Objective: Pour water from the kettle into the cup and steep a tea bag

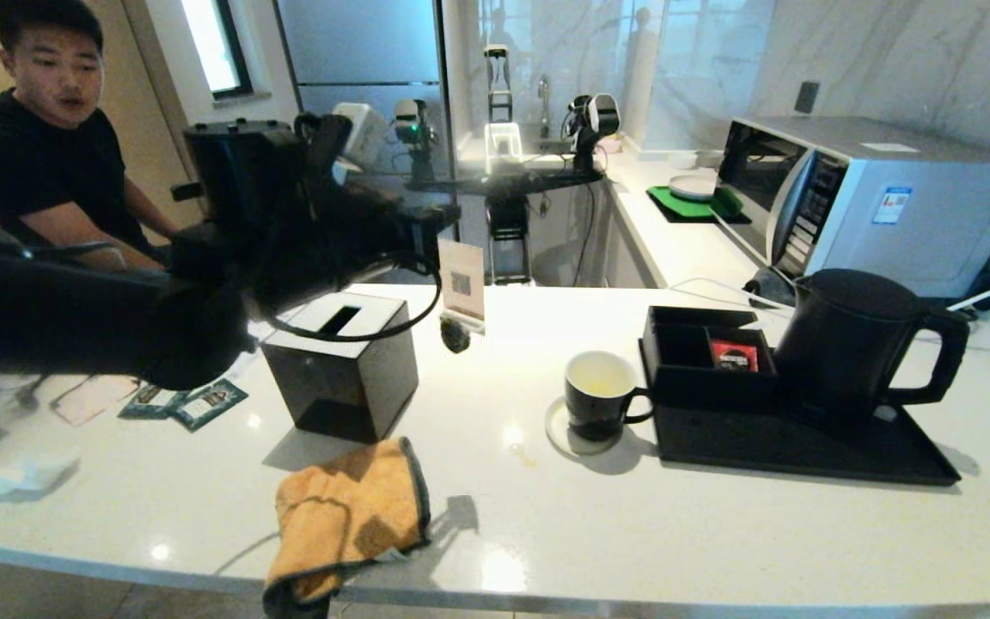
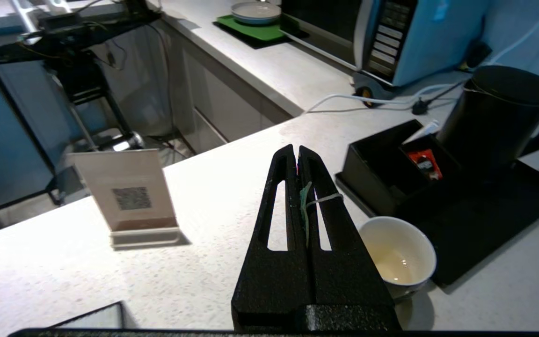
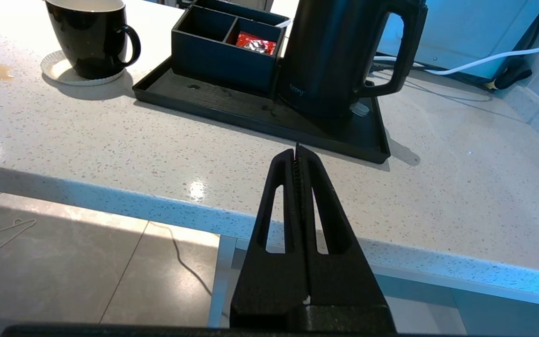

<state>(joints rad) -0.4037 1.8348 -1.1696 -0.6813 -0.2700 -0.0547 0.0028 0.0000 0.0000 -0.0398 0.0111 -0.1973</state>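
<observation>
My left gripper (image 2: pixel 296 150) is shut on a green paper tag (image 2: pixel 304 206), with a white string (image 2: pixel 326 198) looped over one finger. In the head view the left gripper (image 1: pixel 448 219) is raised above the counter, and the small dark tea bag (image 1: pixel 455 334) hangs below it, to the left of the cup (image 1: pixel 600 395). The black cup (image 2: pixel 398 255) holds a little pale yellow liquid. The black kettle (image 1: pixel 856 344) stands upright on the black tray (image 1: pixel 804 451). My right gripper (image 3: pixel 297 152) is shut and empty, off the counter's front edge, facing the kettle (image 3: pixel 335 51).
A black tissue box (image 1: pixel 342 365), a QR card stand (image 1: pixel 461 284) and an orange cloth (image 1: pixel 349 516) lie left of the cup. A black compartment box holds a red sachet (image 1: pixel 734 355). Two green packets (image 1: pixel 194 402) lie at the far left. A microwave (image 1: pixel 873 198) stands behind the kettle; a person (image 1: pixel 39 129) sits at the back left.
</observation>
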